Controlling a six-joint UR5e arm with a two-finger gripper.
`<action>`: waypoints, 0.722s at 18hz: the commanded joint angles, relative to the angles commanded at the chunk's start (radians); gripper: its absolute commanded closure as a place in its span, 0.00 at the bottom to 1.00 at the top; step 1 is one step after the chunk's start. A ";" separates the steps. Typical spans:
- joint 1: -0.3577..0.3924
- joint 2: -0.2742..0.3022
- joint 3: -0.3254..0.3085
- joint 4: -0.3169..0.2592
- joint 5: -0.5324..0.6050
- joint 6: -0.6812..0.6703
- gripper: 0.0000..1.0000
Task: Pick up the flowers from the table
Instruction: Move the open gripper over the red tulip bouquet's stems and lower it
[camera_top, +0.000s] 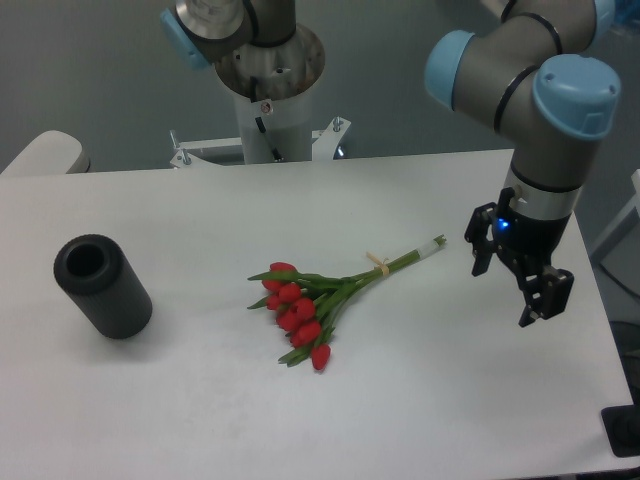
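Note:
The flowers (318, 298), a small bunch of red tulips with green stems tied by a tan band, lie flat on the white table (200, 400) near its middle. Their stem ends point up and to the right. My gripper (506, 288) hangs above the table to the right of the stem tips, a short gap away. Its two black fingers (478, 262) stand apart, open, with nothing between them.
A dark grey cylinder (102, 285) stands upright at the left of the table. The arm's base column (270, 90) stands behind the far edge. The table's right edge runs just past the gripper.

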 joint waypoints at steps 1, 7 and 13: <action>-0.002 0.009 -0.023 0.003 0.000 -0.012 0.00; -0.049 0.040 -0.132 0.006 0.104 -0.222 0.00; -0.120 0.046 -0.285 0.035 0.206 -0.373 0.00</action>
